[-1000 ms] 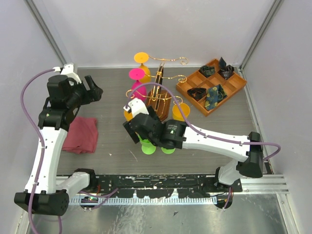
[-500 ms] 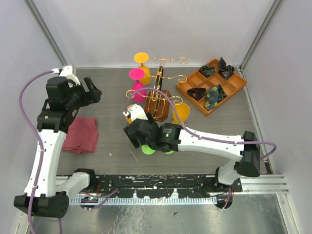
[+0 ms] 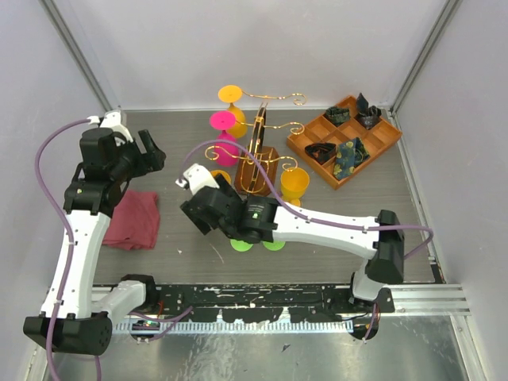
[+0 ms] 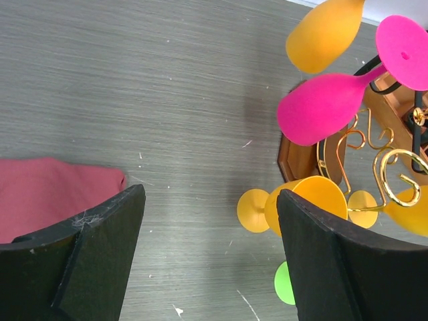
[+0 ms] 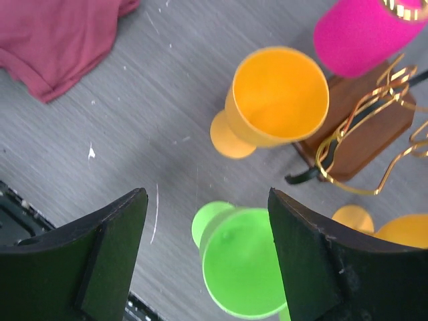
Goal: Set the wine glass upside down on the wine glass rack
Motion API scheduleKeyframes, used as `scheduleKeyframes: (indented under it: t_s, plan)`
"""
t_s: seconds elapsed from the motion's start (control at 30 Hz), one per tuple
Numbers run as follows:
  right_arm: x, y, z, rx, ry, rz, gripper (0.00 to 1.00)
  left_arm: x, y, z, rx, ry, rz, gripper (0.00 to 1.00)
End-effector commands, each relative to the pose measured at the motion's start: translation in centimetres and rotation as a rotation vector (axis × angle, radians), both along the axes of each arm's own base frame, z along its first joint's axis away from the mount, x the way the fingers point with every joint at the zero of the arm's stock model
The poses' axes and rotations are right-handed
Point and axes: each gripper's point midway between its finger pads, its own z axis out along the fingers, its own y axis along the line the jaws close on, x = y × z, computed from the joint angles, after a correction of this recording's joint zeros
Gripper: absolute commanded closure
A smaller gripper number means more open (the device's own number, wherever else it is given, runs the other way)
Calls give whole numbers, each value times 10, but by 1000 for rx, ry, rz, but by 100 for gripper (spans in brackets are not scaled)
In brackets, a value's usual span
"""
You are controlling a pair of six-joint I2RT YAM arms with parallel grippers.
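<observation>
- Grey wood-grain table (image 3: 182,230) between plain white walls, with both arm bases on a black rail at the near edge.
- Nearest to the rail: a green glass (image 5: 244,267), upright with the mouth up and nothing inside, directly under the right gripper (image 5: 206,200).
- Right gripper pointing down, fingers spread wide and grasping nothing. Probably placed so in order to come down around the green glass, though the glass behind could also be meant.
- To the left: a red cloth (image 3: 131,218), flat on the table and well apart from the glasses.
- Above the far edge of the cloth: the left gripper (image 4: 210,200), jaws released and empty. Probably kept aside to leave room for the other arm.
- A little farther: an orange glass (image 5: 281,93), upright and empty, foot on the table just beside the wooden base.
- In the middle of the table: the rack (image 3: 258,155), gold wire with curled arms on a brown wooden base.
- Already hanging there mouth down: a pink glass (image 4: 321,107) and a second orange glass (image 4: 324,33), each caught by its foot on a wire arm. Curled arms on the right side apparently free.
- Farthest, at the right: an orange tray (image 3: 313,165) with several compartments holding dark crumpled pieces, kind impossible to tell.
</observation>
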Motion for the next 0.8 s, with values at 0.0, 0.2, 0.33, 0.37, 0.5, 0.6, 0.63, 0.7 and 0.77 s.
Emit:
scheduleKeyframes:
  t_s: [0.0,0.2,0.33,0.37,0.5,0.6,0.63,0.7,0.77]
  plan:
    - [18,29,25,-25,-134,57,22,-1,6,3,6,-23,32,13]
    - [33,43,11,-69,-160,78,20,-10,27,8,78,-27,119,8]
    - [48,39,1,-85,-160,55,20,-13,28,10,79,-32,129,6]
    - [53,38,-1,-86,-162,52,20,-13,29,10,80,-32,132,6]
    - [65,33,-5,-102,-181,42,20,-15,33,9,84,-32,153,4]
    - [73,30,-8,-121,-189,39,20,-17,33,10,78,-35,161,4]
    - [74,30,-10,-121,-185,43,20,-17,33,10,75,-37,164,3]
    - [77,30,-14,-124,-176,46,20,-19,35,11,74,-43,174,3]
    - [77,31,-18,-127,-170,51,20,-20,39,11,82,-46,193,2]
